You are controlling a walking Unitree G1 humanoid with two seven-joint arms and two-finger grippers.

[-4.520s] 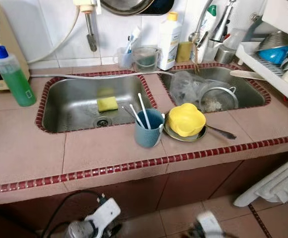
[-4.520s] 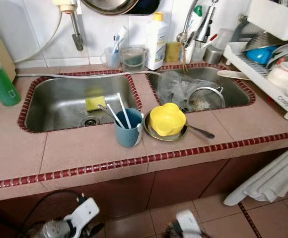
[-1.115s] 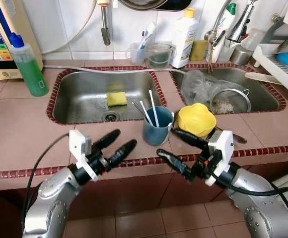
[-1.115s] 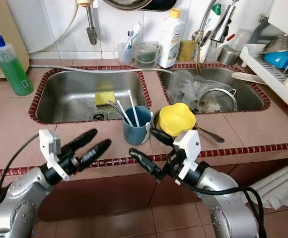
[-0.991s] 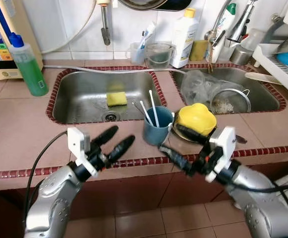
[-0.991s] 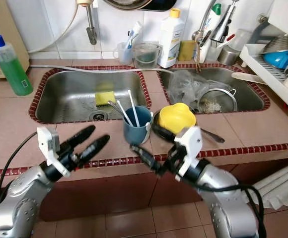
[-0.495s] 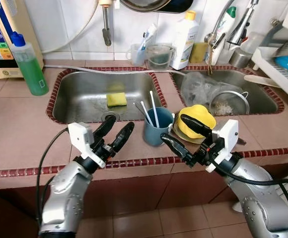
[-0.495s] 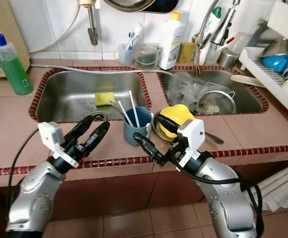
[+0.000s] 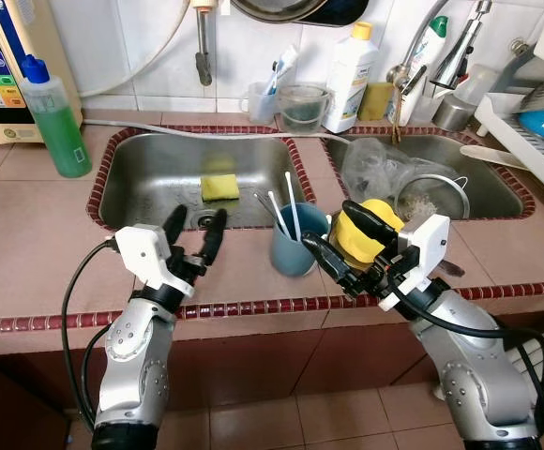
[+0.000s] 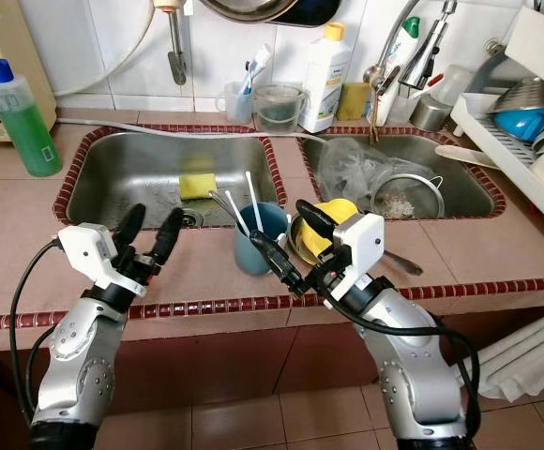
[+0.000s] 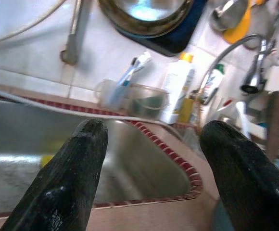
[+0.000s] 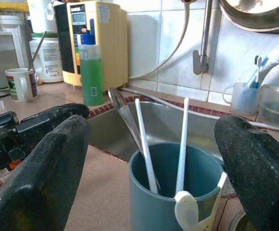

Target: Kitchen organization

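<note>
On the tiled surface, between the two sinks: a blue cup is stood upright, with two white utensils and a metal spoon held in it.
Right end effector: held wide open and empty, just beside the blue cup; one finger is seen in front of the yellow bowl.
Left end effector: held open and empty, raised over the front edge of the left sink.
Yellow bowl: set on a metal plate to the right of the cup, touching it or nearly so.
Left sink: a yellow sponge is lain near the drain.
Right sink: a metal strainer and clear plastic are held in it.
Green bottle: stood at the far left; its label is too small to be read.
Writing: "Cosa" or similar is printed on the white dish rack, not clearly legible.
</note>
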